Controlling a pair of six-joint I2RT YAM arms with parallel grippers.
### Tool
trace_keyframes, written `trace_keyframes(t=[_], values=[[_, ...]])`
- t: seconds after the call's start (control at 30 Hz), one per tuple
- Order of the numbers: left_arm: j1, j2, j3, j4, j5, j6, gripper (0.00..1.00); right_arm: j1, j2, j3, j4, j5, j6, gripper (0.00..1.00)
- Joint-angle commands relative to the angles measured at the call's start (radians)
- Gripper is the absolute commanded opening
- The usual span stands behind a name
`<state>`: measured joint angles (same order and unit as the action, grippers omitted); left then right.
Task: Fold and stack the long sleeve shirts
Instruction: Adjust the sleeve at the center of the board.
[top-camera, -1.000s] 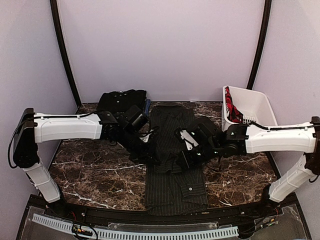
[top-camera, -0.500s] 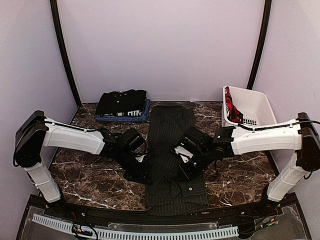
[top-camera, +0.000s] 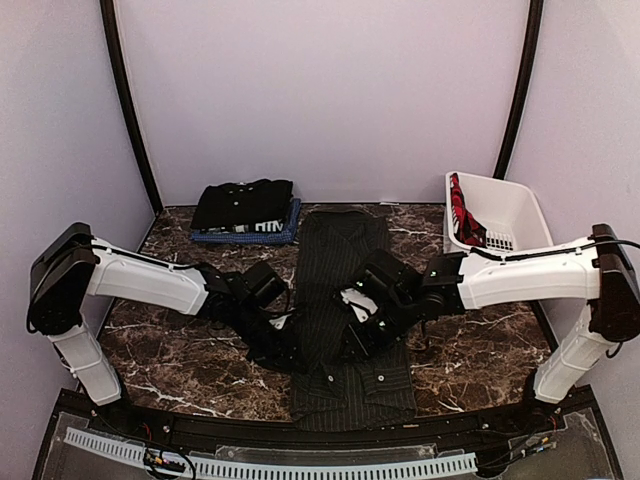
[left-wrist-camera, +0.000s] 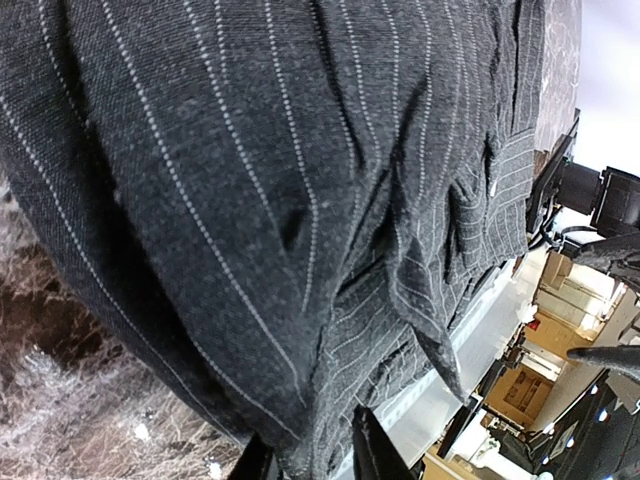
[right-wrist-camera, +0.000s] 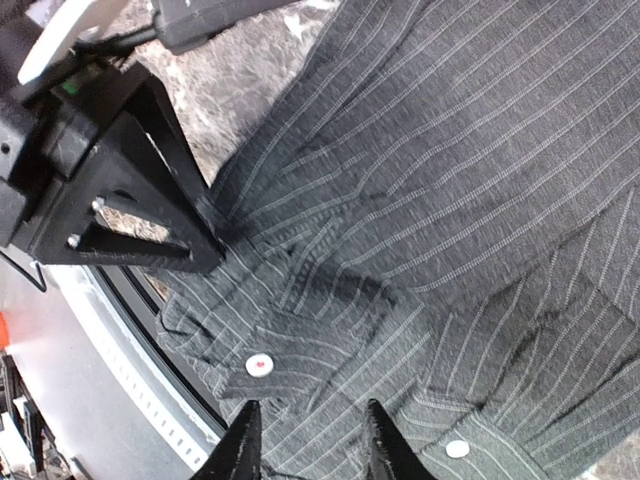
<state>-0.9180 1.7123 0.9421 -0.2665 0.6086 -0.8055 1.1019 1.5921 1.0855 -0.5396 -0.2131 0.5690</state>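
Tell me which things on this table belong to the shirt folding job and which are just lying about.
For the job: pinstriped shirt, plain black shirt, blue shirt under it.
Also for the job: white basket, red cloth inside it.
Just lying about: nothing.

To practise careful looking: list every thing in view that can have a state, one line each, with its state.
pinstriped shirt: laid flat in a long strip, cuffs buttoned.
black shirt: folded, stacked on the blue shirt.
blue shirt: folded, under it.
basket: upright, holding red-and-black cloth.
left gripper: fingers apart at the shirt's edge; grip unclear.
right gripper: open over the shirt.
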Motion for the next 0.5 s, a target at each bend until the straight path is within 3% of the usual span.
trace_keyframes(t=[0.0,0.13,0.2,0.3,0.47], values=[[0.004,-0.055,-0.005,-0.006,0.006,0.024,0.22,0.008,-0.001,-0.029,0.097,0.011,0.034,0.3],[0.005,-0.053,-0.002,-0.013,0.01,0.034,0.15,0.0,0.01,-0.052,0.144,0.083,0.062,0.32],[0.004,-0.047,0.005,-0.018,0.014,0.04,0.11,-0.017,0.018,-0.074,0.185,0.065,0.073,0.39],[0.004,-0.042,0.013,-0.03,0.017,0.053,0.09,-0.036,0.029,-0.11,0.24,0.053,0.086,0.45],[0.004,-0.036,0.022,-0.034,0.02,0.058,0.08,-0.092,0.003,-0.241,0.403,-0.011,0.144,0.47]])
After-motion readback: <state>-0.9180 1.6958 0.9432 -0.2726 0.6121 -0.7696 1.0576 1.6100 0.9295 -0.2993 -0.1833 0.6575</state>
